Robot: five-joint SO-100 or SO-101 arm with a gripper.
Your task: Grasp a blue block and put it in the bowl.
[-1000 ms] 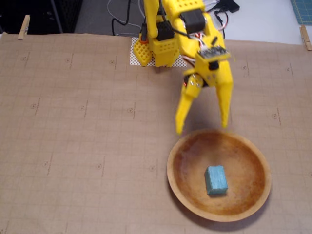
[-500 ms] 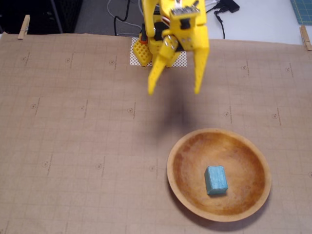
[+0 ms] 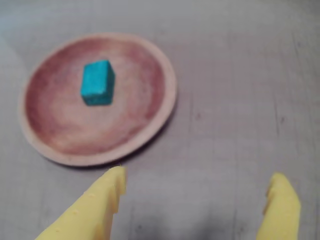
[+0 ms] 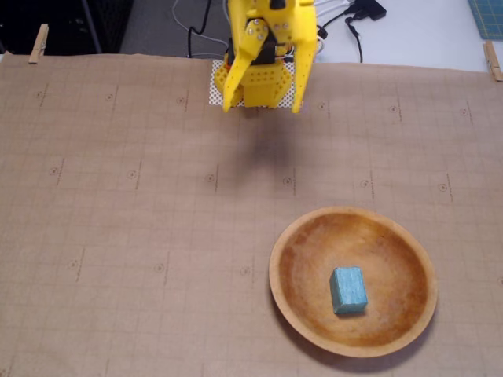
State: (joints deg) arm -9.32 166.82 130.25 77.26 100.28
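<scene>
Blue block [image 4: 348, 290] lying inside the wooden bowl [image 4: 295, 236], long axis roughly up-down in the fixed view; yellow hand [image 4: 262, 108] well apart from it, fingers [image 3: 107, 197] spread wide and empty; only the fixed view shows clothespins [image 4: 38, 42] clipping the worktop's gridded paper [image 4: 118, 204].

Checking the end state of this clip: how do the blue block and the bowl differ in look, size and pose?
Colour: the blue block is teal, the bowl orange-brown wood with a paler rim.
Shape: the block is a small cuboid, the bowl round and shallow.
Size: the block is far smaller; it lies inside the bowl, near the middle.
Both sit apart from the open gripper, neither held.
</scene>
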